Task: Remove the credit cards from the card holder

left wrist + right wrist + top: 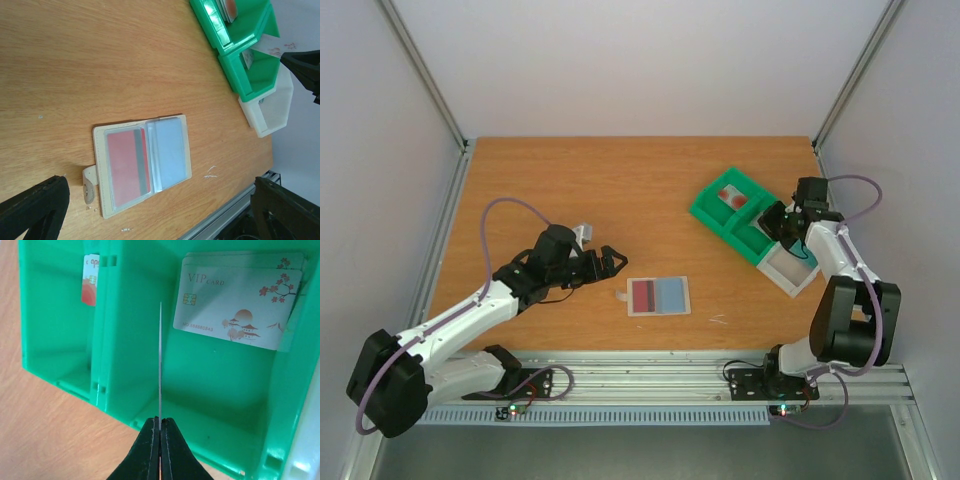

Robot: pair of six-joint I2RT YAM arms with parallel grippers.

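The card holder lies open and flat on the wooden table, its tab pointing left. Its clear sleeves show a pinkish-red card with a grey stripe and a blue-grey card. My left gripper is open and empty, hovering just left of the holder; in the left wrist view its jaws stand wide apart. My right gripper is shut on a thin card, seen edge-on, held upright above the green tray. In the top view that gripper is over the tray.
The green compartment tray stands at the back right with a white bin against its near end. A white VIP card leans in one compartment and a red-and-white card in another. A metal rail runs along the near edge.
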